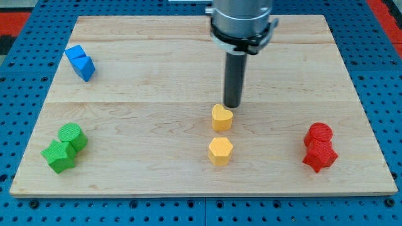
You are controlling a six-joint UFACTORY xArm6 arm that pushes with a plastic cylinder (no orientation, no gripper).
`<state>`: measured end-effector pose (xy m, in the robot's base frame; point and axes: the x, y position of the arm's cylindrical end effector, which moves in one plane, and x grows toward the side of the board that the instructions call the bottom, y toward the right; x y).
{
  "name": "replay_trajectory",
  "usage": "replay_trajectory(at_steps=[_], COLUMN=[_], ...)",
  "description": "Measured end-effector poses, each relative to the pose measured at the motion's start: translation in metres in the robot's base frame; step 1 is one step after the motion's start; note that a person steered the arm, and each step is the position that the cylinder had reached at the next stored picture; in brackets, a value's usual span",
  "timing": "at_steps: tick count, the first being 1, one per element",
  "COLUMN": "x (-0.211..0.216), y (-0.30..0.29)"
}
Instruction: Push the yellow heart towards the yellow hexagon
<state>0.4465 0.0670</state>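
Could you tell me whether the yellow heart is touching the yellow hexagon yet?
Not touching: bare wood shows between the yellow heart and the yellow hexagon.

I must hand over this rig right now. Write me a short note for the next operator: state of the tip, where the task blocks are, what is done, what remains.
My tip rests just above the yellow heart block, at its top-right edge, seemingly touching.
The yellow hexagon block sits directly below the heart, a small gap between them.
Done: heart is near the hexagon.
Left: push the heart toward the view's bottom to close the gap.
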Motion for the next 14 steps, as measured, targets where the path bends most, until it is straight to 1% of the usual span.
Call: replay_trajectory(at_steps=[1,2,4,6,8,9,10,14], x=[0.012,0.018,0.018,0.024,0.037,0.024,0.024,0.059], y=[0.009,-0.008,-0.061,-0.077,-0.077,-0.069,-0.049,-0.063])
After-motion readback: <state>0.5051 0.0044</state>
